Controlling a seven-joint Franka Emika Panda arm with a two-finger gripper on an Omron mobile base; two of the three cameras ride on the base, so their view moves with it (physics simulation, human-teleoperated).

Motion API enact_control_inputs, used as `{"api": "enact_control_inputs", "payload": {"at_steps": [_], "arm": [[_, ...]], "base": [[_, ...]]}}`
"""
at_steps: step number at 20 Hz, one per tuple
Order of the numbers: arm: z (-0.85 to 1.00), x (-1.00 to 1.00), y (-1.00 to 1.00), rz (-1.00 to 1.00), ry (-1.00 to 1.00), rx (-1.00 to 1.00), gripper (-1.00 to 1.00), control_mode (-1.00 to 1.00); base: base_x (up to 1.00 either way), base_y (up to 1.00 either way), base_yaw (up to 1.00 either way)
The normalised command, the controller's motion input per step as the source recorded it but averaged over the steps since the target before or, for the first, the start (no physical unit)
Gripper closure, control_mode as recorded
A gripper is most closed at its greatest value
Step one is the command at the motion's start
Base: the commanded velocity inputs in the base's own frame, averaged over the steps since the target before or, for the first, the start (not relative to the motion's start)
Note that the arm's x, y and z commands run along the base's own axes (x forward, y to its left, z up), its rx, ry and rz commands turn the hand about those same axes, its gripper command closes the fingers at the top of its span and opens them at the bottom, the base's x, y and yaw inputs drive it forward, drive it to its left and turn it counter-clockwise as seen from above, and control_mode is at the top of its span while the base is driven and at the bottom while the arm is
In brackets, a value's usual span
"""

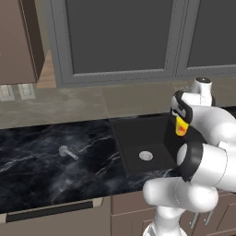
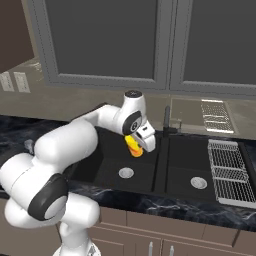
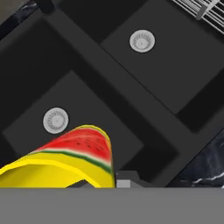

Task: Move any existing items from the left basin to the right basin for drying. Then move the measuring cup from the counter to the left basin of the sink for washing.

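My gripper [image 2: 138, 144] is shut on the existing item, a bright yellow hollow cup [image 2: 133, 145] with a red, watermelon-like pattern [image 3: 81, 146]. It hangs in the air over the left basin [image 2: 107, 167], close to the divider between the sink's two halves. The left basin's silver drain [image 3: 55, 120] lies just beyond the yellow cup; the right basin [image 3: 175, 65] sits past the divider. The yellow cup also shows at the arm's tip [image 1: 182, 128]. The measuring cup [image 1: 65, 150], pale grey with a short handle, rests on the black marble counter [image 1: 37, 161] left of the sink.
A dark curved faucet [image 2: 166, 120] stands behind the divider. A wire dish rack [image 2: 227, 170] lies right of the right basin [image 2: 195, 155]. Grey wall cabinets hang above the backsplash. My own arm covers the right part of the sink in the left base view.
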Motion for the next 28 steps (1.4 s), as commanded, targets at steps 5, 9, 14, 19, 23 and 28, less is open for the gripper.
{"api": "enact_control_inputs", "payload": {"at_steps": [5, 9, 14, 19, 23, 28], "arm": [[0.09, -0.10, -0.53, -0.15, 0.00, 0.00, 1.00, -1.00], [0.00, -0.09, -0.51, -0.13, 0.00, 0.00, 1.00, -1.00], [0.00, -0.12, -0.40, -0.11, 0.00, 0.00, 1.00, -1.00], [0.00, -0.08, -0.25, -0.09, 0.00, 0.00, 1.00, -1.00], [0.00, -0.01, -0.21, -0.08, 0.00, 0.00, 1.00, -1.00], [-0.01, 0.00, -0.20, -0.08, 0.00, 0.00, 1.00, -1.00]], "base": [[0.00, 0.00, 0.00], [0.00, 0.00, 0.00], [0.00, 0.00, 0.00], [0.00, 0.00, 0.00], [0.00, 0.00, 0.00], [0.00, 0.00, 0.00]]}}
